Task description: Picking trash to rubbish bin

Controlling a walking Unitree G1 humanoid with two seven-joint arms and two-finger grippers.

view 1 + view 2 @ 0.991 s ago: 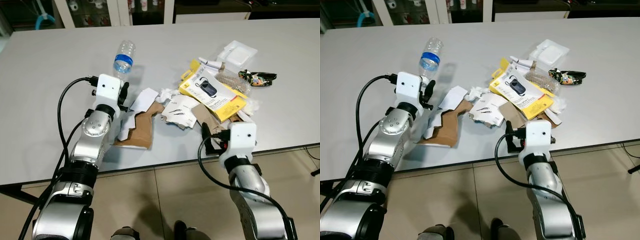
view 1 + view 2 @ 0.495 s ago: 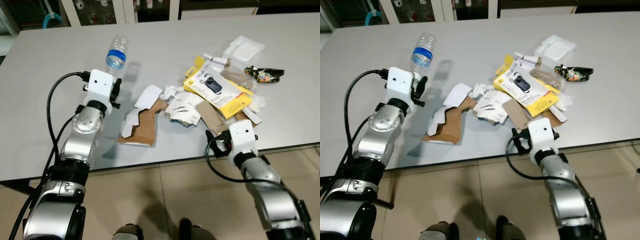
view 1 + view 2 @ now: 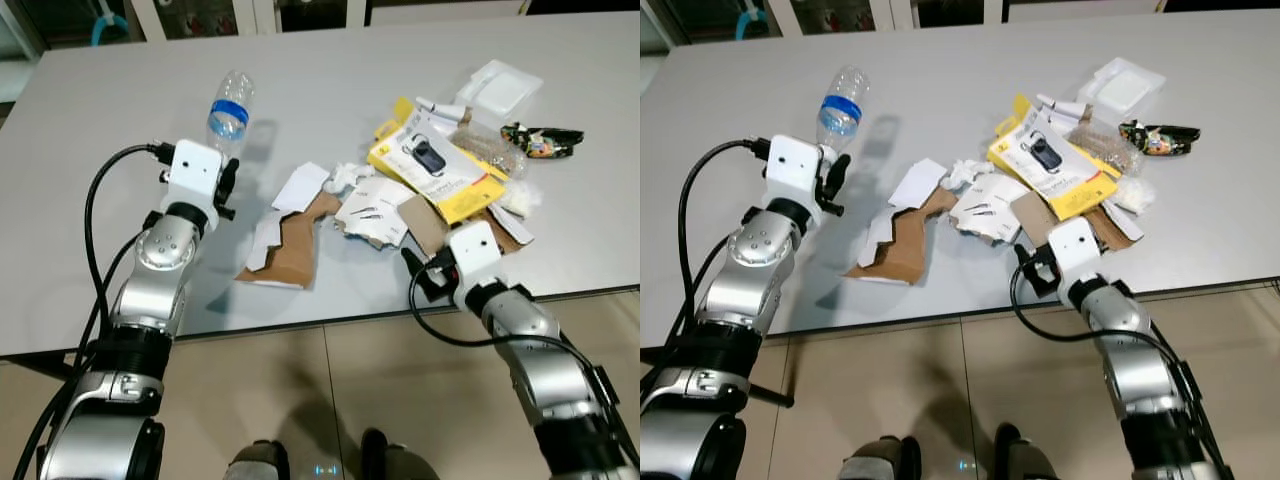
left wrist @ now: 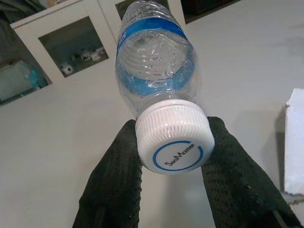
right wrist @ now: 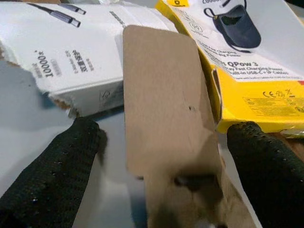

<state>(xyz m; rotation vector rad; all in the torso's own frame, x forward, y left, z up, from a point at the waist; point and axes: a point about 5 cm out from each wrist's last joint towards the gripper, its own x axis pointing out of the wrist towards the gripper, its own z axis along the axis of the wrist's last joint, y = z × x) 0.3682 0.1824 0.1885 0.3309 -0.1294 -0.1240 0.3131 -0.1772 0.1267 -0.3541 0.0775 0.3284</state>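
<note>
Left wrist view: left pincer clamps bottle neck.

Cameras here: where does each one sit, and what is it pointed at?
Left eye, right eye: on the head, looking down at the table of trash; both silver arms show.
Left wrist: looks along the left gripper, shut on the bottle by its cap.
Right wrist: looks between the open right gripper at cardboard and a yellow box.
Shared: the eyes see the same bottle.

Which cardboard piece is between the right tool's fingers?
The small brown flap beside the yellow box, lying between the open right tool fingers. The bigger torn brown piece lies apart, nearer the left arm.
</note>
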